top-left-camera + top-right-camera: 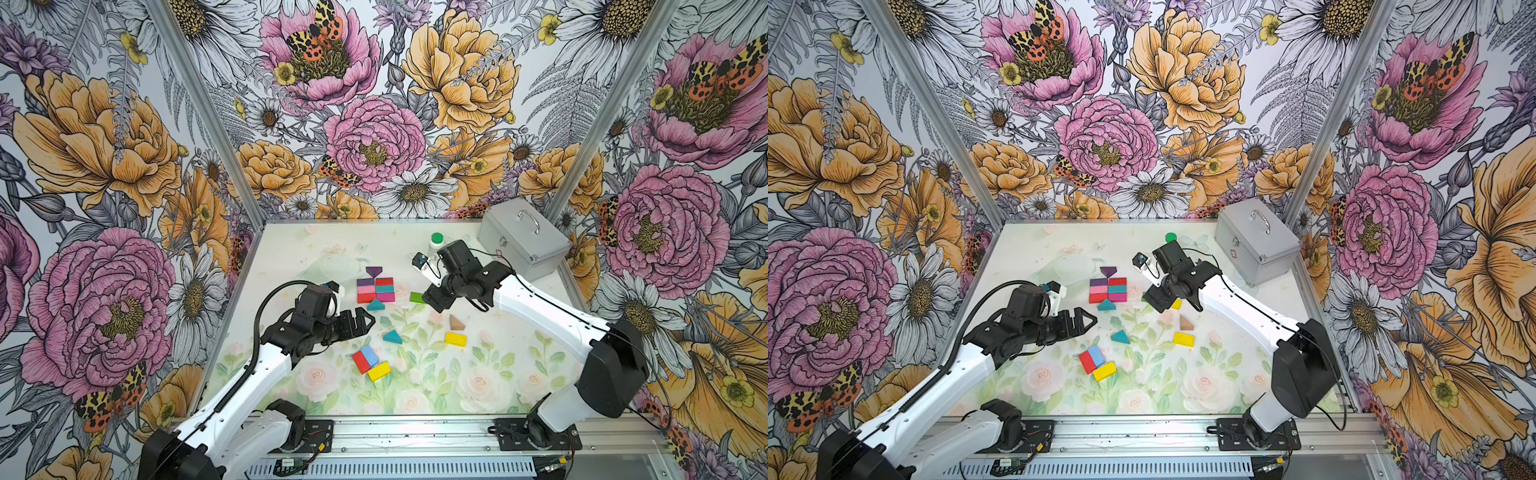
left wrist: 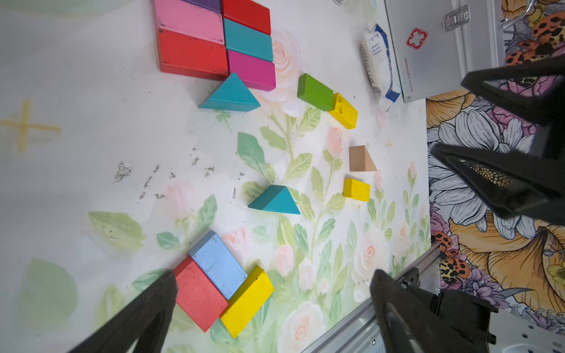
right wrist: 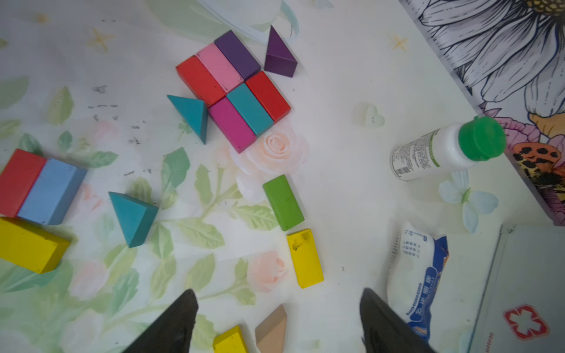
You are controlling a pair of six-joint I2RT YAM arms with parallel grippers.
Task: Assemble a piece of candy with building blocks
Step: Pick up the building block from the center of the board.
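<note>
Six building blocks (purple, pink, red, red, teal, magenta) lie as a tight rectangle (image 1: 375, 289) (image 3: 232, 88). A purple triangle (image 1: 374, 271) touches its far end and a teal triangle (image 1: 375, 305) its near end. Loose blocks lie nearby: green (image 3: 283, 201), yellow (image 3: 304, 258), a second teal triangle (image 1: 392, 337), a tan triangle (image 1: 456, 322) and another yellow block (image 1: 455, 339). A red, light blue and yellow cluster (image 1: 371, 361) lies nearer the front. My left gripper (image 1: 368, 322) (image 2: 274, 274) hangs open and empty left of the loose blocks. My right gripper (image 1: 434, 302) (image 3: 278, 292) is open, empty, above the green and yellow blocks.
A silver case (image 1: 523, 237) stands at the back right. A white bottle with a green cap (image 3: 449, 149) and a blue-and-white packet (image 3: 419, 275) lie beside it. A metal rail (image 1: 415, 436) runs along the table's front edge.
</note>
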